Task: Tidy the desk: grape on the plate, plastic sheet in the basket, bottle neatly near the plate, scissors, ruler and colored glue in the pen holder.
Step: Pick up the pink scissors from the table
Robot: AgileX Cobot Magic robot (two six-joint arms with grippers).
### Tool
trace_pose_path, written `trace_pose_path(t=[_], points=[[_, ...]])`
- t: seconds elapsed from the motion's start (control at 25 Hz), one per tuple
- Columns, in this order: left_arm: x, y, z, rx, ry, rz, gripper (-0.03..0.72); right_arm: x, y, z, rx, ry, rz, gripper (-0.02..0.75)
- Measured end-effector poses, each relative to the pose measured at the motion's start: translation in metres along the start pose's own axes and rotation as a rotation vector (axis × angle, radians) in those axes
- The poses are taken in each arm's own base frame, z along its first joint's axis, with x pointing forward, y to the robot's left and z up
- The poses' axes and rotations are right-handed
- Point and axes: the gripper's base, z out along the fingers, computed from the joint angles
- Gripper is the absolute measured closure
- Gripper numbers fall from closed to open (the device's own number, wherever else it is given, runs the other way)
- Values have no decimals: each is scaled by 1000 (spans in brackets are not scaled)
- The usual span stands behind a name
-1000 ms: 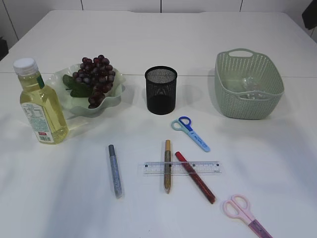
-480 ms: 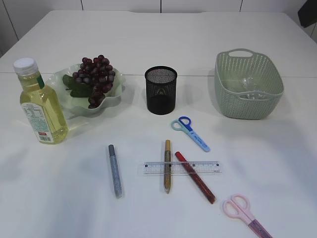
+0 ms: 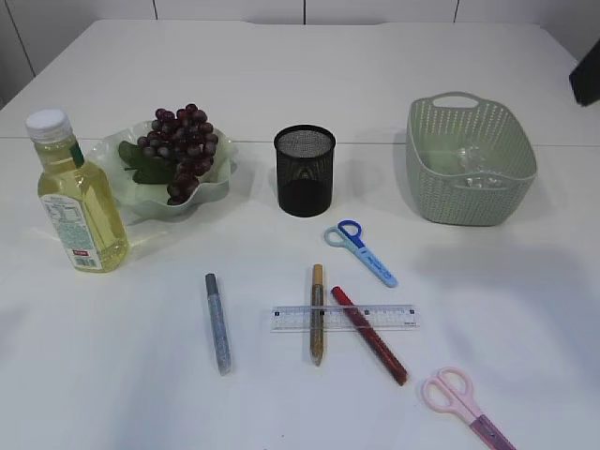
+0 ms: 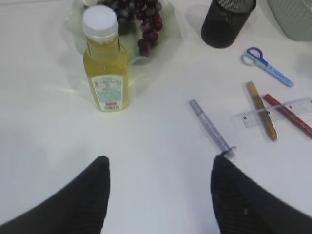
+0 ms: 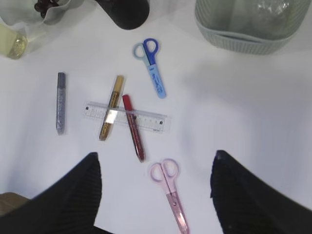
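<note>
Dark grapes (image 3: 183, 142) lie on the pale green plate (image 3: 218, 190). The yellow bottle (image 3: 80, 202) stands upright left of the plate. A clear plastic sheet (image 3: 472, 169) lies in the green basket (image 3: 469, 208). In front of the black mesh pen holder (image 3: 305, 171) lie blue scissors (image 3: 362, 251), a clear ruler (image 3: 394, 318), and silver (image 3: 217, 323), gold (image 3: 317, 319) and red (image 3: 373, 339) glue sticks. Pink scissors (image 3: 464, 405) lie at the front right. My left gripper (image 4: 158, 163) is open and empty above the table near the silver glue (image 4: 209, 126). My right gripper (image 5: 155, 161) hangs open over the pink scissors (image 5: 170, 190).
The gold and red glue sticks lie across the ruler. A dark part of the right arm (image 3: 587, 73) shows at the right edge of the exterior view. White table surface stretches behind the basket and the plate.
The dark arm part at the exterior view's right edge has come lower and further into the picture. The objects on the table have not moved.
</note>
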Motion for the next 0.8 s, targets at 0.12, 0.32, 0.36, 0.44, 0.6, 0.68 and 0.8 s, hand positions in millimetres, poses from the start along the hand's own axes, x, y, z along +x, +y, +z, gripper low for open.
trace_pose_path(t=[0.12,0.32,0.36,0.44,0.6,0.68,0.8], points=[[-1,-2,-9,9,34,4,216,19,2,3,-13,30,7,194],[-6,-5,-22,20,-5,7,219,56,15,24,-64,145,-37,194],[-7,-6,-24,21,-6,8,219,62,18,30,-79,173,-48,194],[-7,-6,-26,22,-8,10,219,68,22,35,-95,199,-72,194],[-6,-6,-26,23,4,10,219,68,21,38,-88,211,-99,194],[-6,-6,-26,23,6,10,219,67,18,44,-58,237,-109,194],[-6,-6,-26,24,8,9,221,64,13,57,-32,283,-108,194]])
